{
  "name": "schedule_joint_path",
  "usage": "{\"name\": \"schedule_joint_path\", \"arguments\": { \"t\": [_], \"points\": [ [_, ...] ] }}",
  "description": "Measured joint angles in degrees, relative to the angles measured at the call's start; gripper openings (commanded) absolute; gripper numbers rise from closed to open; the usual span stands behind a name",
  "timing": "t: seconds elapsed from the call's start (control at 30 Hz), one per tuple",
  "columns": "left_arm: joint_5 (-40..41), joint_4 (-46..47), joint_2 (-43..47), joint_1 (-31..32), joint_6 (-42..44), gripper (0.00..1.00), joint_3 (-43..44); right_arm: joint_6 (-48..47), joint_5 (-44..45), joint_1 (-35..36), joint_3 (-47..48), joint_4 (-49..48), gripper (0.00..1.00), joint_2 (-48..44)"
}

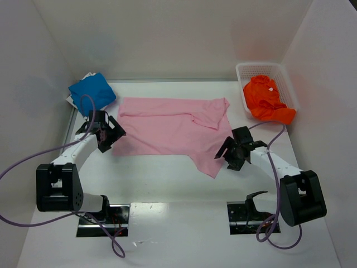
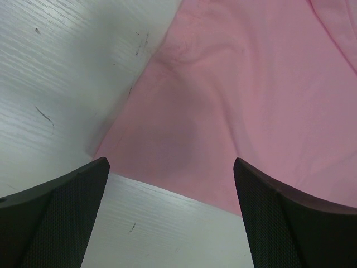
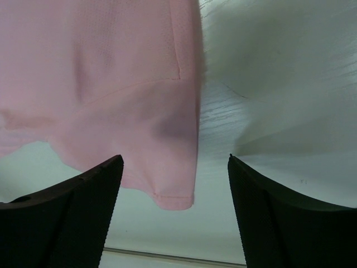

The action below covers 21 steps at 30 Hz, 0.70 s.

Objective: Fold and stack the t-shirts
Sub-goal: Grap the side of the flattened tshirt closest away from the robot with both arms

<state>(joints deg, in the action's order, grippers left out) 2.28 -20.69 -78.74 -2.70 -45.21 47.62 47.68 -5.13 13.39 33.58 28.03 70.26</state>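
The pink t-shirt [image 1: 167, 131] lies spread across the middle of the white tabletop [image 1: 167, 187]. The left tool [image 1: 114, 135] hovers at its left edge, fingers spread wide and gripping nothing. The right tool [image 1: 227, 149] is also spread, above the shirt's lower-right corner. The blue t-shirt [image 1: 92, 90] sits upper left, and the orange t-shirt [image 1: 266, 99] is in the basket [image 1: 262, 67] upper right.

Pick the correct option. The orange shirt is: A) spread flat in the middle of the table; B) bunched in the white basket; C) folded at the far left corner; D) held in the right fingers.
B: the orange shirt lies crumpled in the basket at the far right, spilling over its near end.
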Motion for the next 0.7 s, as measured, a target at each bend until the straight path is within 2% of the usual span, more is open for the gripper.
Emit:
{"name": "schedule_joint_path", "arguments": {
  "t": [0.43, 0.47, 0.53, 0.57, 0.7],
  "points": [
    [0.5, -1.3, 2.8, 0.0, -0.2, 1.00, 0.0, -1.9, 1.5, 2.3, 2.5, -2.1, 0.52, 7.0],
    [0.6, -1.4, 3.3, 0.0, -0.2, 1.00, 0.0, -2.1, 1.5, 2.7, 3.0, -2.3, 0.47, 7.8],
    [0.7, -1.4, 4.0, 0.0, -0.3, 1.00, 0.0, -2.4, 1.7, 3.1, 3.6, -2.7, 0.42, 8.9],
    [0.8, -1.4, 4.2, 0.0, -0.3, 1.00, 0.0, -2.4, 1.8, 3.1, 3.8, -2.8, 0.36, 9.2],
    [0.9, -1.5, 4.4, 0.0, -0.6, 1.00, 0.0, -2.7, 2.7, 3.3, 3.9, -3.0, 0.20, 9.8]
  ]
}}
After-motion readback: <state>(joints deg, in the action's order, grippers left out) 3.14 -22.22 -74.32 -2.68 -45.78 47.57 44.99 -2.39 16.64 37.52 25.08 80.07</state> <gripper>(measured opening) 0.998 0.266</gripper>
